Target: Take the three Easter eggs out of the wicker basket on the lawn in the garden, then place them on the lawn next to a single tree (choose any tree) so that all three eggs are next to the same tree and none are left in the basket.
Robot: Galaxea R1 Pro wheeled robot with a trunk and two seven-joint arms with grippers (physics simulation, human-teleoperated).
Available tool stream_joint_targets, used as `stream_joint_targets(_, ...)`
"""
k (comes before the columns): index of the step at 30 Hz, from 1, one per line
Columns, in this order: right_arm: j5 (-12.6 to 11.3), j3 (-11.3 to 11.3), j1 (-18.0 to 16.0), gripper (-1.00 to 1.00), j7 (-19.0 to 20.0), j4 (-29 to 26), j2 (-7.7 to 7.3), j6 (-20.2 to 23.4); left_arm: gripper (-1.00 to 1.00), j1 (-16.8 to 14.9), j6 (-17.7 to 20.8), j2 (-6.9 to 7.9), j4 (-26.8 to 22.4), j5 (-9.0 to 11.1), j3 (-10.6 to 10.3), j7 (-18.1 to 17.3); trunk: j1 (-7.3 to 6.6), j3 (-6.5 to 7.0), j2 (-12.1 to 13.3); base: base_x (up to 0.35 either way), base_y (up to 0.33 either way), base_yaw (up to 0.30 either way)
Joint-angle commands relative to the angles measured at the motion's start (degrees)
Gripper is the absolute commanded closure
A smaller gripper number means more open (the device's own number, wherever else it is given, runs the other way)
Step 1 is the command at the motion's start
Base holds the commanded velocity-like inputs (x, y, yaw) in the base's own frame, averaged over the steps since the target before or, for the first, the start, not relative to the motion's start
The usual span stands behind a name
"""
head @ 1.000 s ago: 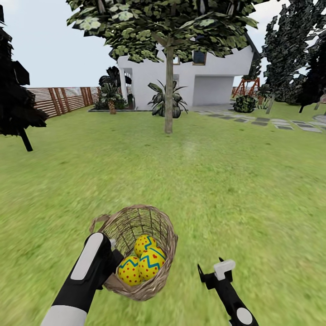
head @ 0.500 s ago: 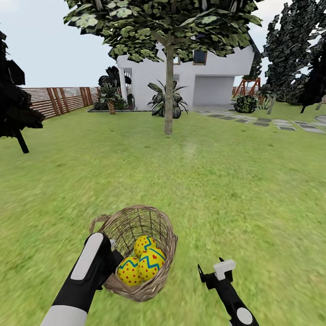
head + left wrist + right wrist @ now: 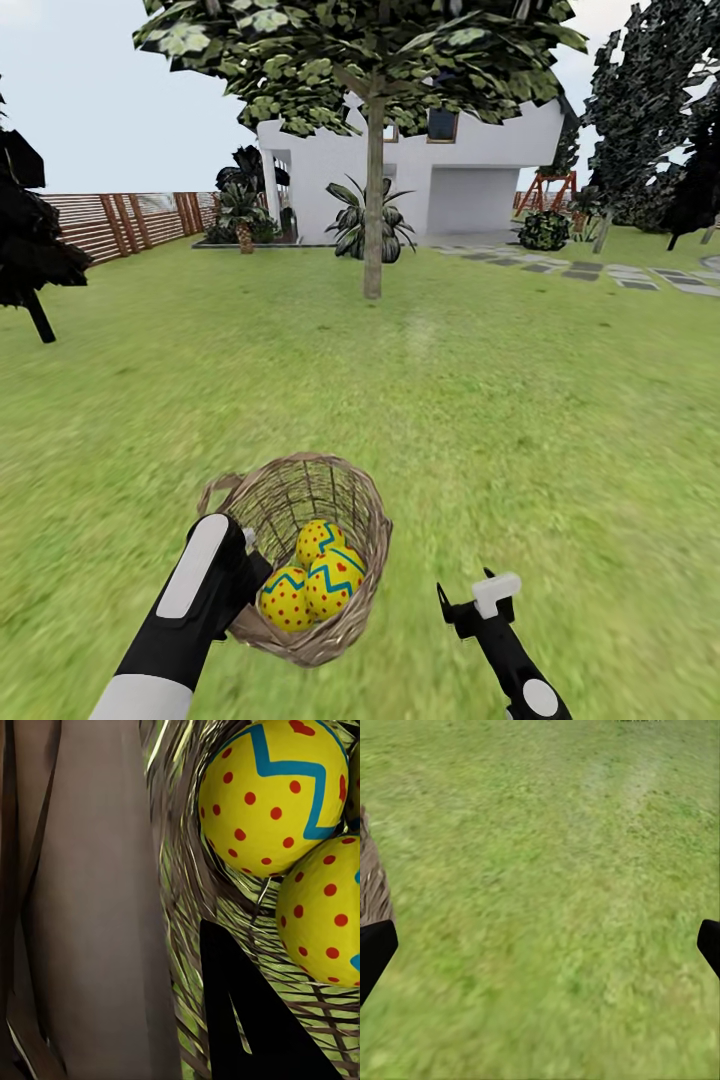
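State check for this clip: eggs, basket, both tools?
Eggs: all three in the basket, none on the grass.
Basket: held up off the lawn, tilted.
Left tool: shut on the basket wall.
Right tool: open, empty, over grass.

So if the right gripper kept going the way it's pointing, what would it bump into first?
Probably just the lawn. The right gripper is open and empty, with only grass ahead between its fingers. The wicker basket sits off to one side, out of that line. Depth is hard to judge.
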Motion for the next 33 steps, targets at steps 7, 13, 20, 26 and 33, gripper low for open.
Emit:
stream_joint_targets(7, 0.00, 0.00, 0.00, -1.00, -0.02, -0.01, 0.00, 0.00, 1.00, -0.02, 0.29, -0.03, -0.01, 0.01, 0.00, -0.34, 0.00, 0.00, -0.01, 0.311, 0.000, 0.000)
stream_joint_targets(13, 0.00, 0.00, 0.00, -1.00, -0.02, 0.08, 0.00, -0.01, 1.00, -0.04, 0.29, -0.09, -0.01, -0.05, 0.00, -0.43, 0.00, 0.00, -0.01, 0.332, 0.000, 0.000)
stream_joint_targets(20, -0.09, 0.00, 0.00, -1.00, -0.02, 0.07, 0.00, -0.08, 1.00, -0.05, 0.29, -0.09, -0.01, -0.08, 0.00, -0.42, 0.00, 0.00, -0.01, 0.332, 0.000, 0.000)
stream_joint_targets(26, -0.14, -0.04, 0.00, -1.00, -0.02, 0.00, 0.00, -0.01, 1.00, 0.00, 0.29, -0.07, -0.01, -0.08, 0.00, -0.28, 0.00, 0.00, -0.01, 0.332, 0.000, 0.000)
stream_joint_targets(33, -0.11, -0.05, 0.00, -1.00, -0.02, 0.04, 0.00, 0.00, 1.00, -0.03, 0.28, -0.08, -0.01, -0.08, 0.00, -0.28, 0.00, 0.00, -0.01, 0.332, 0.000, 0.000)
